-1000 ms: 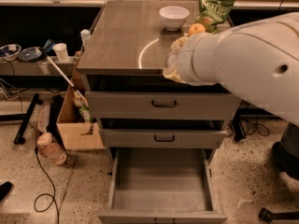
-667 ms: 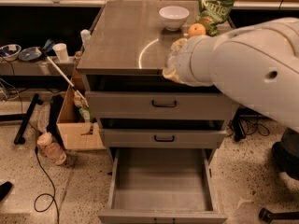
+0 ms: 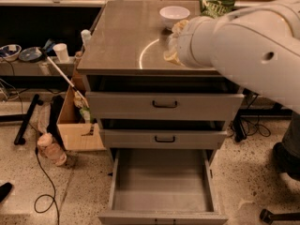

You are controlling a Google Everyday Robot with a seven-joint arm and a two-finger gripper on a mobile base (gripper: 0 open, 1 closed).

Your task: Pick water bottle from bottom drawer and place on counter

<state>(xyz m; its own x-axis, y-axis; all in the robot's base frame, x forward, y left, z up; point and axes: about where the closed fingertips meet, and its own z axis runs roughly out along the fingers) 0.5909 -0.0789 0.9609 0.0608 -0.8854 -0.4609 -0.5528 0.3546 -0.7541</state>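
The bottom drawer (image 3: 161, 182) is pulled fully open; its plain grey inside shows nothing in it. A water bottle shows in this view. The counter (image 3: 122, 36) is the flat grey-brown cabinet top with a bright arc (image 3: 144, 50). My thick white arm (image 3: 243, 46) reaches in from the right and covers the counter's right part. Its near end (image 3: 176, 43) hangs over the counter next to the arc. The gripper itself is in view.
A white bowl (image 3: 174, 15) and a green bag (image 3: 216, 3) sit at the counter's back. The two upper drawers (image 3: 164, 104) are shut. A white-capped bottle (image 3: 86, 35), a cardboard box (image 3: 77, 125) and a pinkish bottle (image 3: 50, 149) are left of the cabinet.
My arm has shifted a little up and back over the counter and now hides the orange fruit by the bowl. The drawers have not moved.
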